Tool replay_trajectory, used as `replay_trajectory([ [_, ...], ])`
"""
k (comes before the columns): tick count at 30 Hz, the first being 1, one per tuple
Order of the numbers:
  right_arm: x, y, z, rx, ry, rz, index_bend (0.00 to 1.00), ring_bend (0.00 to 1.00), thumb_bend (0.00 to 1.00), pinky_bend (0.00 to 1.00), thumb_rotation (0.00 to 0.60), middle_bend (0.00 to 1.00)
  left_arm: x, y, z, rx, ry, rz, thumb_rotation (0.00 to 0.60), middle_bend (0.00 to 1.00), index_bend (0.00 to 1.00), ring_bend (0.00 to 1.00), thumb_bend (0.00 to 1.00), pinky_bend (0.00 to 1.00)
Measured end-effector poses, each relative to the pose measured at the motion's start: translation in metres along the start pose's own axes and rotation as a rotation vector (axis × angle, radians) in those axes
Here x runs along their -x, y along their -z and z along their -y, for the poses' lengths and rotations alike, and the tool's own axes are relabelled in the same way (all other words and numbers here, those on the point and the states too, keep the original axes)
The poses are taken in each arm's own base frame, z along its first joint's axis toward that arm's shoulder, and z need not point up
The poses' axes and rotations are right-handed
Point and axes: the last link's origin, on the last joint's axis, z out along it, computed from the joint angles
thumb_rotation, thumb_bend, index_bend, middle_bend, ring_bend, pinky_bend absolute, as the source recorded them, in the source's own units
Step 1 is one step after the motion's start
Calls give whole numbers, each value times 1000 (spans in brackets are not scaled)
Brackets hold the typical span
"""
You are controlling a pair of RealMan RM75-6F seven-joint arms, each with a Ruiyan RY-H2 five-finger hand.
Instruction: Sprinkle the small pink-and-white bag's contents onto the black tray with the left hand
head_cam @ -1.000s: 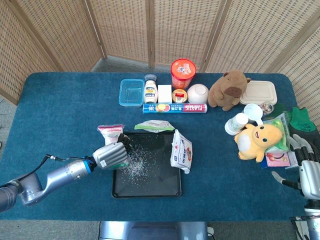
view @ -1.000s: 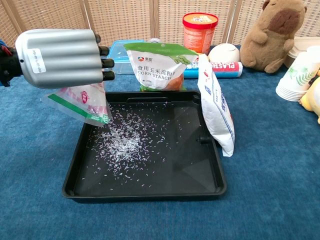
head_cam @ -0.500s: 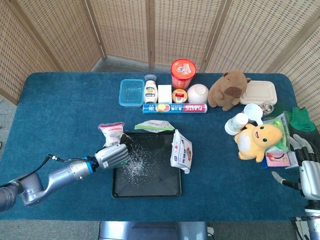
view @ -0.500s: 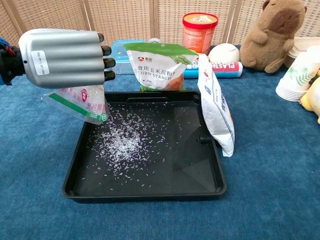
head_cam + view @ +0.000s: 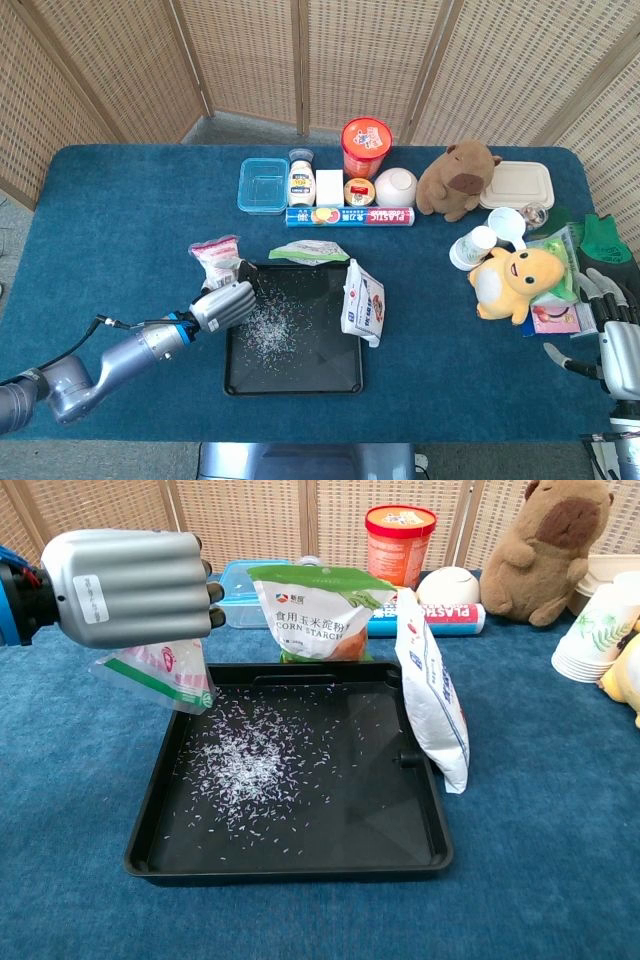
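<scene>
My left hand (image 5: 222, 305) (image 5: 130, 588) grips the small pink-and-white bag (image 5: 217, 256) (image 5: 160, 675) above the left rim of the black tray (image 5: 292, 382) (image 5: 290, 865). The bag hangs tilted, its lower corner over the tray's left side. White grains (image 5: 240, 765) lie scattered across the tray floor, thickest left of centre. My right hand (image 5: 618, 345) rests open at the table's right edge, holding nothing.
A corn starch bag (image 5: 318, 610) stands at the tray's far rim and a white pouch (image 5: 432, 695) leans on its right rim. Jars, a blue box, a red tub, a bowl, paper cups and plush toys (image 5: 515, 280) fill the back and right.
My left hand has lifted and drawn slightly back to the left with the bag, whose lower corner is still over the tray's left side.
</scene>
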Motion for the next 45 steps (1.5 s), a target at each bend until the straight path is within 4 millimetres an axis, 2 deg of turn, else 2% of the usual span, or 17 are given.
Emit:
replay_trajectory([
  [7, 1, 0, 1, -3, 5, 4, 54, 11, 88, 0, 600, 0, -5, 0, -7, 31, -68, -28, 600, 742, 910, 635, 394, 658],
  [16, 4, 0, 2, -4, 11, 13, 54, 11, 88, 0, 600, 0, 1, 8, -1, -115, 186, 41, 600, 742, 910, 635, 385, 663],
  [22, 5, -1, 2, -2, 11, 13, 55, 11, 88, 0, 600, 0, 11, 20, 2, -241, 454, 78, 600, 742, 910, 635, 365, 656],
  [27, 6, 1, 5, -9, 12, 20, 54, 11, 88, 0, 600, 0, 28, 36, -1, -420, 770, 105, 600, 742, 910, 635, 351, 635],
  [35, 8, 0, 4, -5, 16, 27, 54, 11, 88, 0, 600, 0, 56, 50, -21, -673, 1228, 80, 600, 742, 909, 635, 297, 613],
  [40, 8, 0, 4, -6, 14, 30, 54, 11, 88, 0, 600, 0, 73, 50, -43, -810, 1397, 38, 600, 742, 909, 636, 294, 611],
  [45, 8, -1, 4, -4, 10, 32, 54, 11, 88, 0, 600, 0, 74, 41, -58, -908, 1538, 21, 600, 742, 909, 635, 289, 571],
])
